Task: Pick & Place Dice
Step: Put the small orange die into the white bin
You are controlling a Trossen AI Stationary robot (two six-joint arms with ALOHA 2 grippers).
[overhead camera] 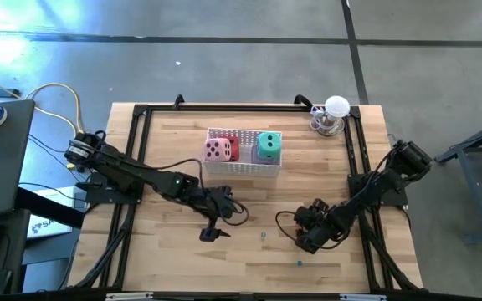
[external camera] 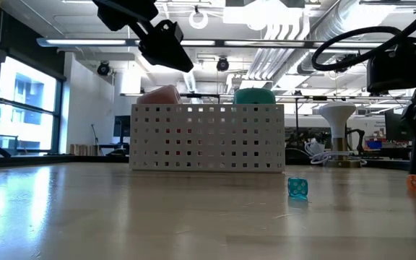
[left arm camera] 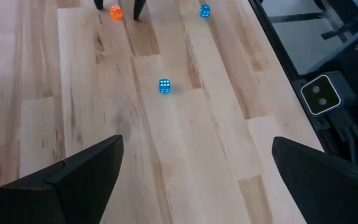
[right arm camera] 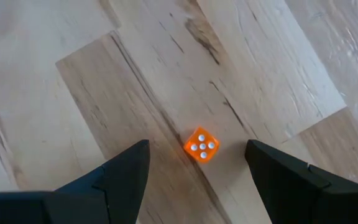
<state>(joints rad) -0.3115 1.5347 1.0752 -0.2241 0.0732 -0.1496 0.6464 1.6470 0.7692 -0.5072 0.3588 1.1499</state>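
Wooden surface (overhead camera: 182, 251) centre-frame; right pincer (right arm camera: 197, 163) spread apart, straddling small orange die (right arm camera: 201, 145), set for pinch. Left pincer (left arm camera: 194, 165) also apart, empty, hovering short of small blue die (left arm camera: 165, 86).

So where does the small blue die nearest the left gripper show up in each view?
High view: blue die on bare table, just right of the left gripper.
Low view: right of centre, in front of the basket.
Left wrist view: mid-picture.
Right wrist view: not in it.
Shared landmark: the small orange die, at the low view's right edge.
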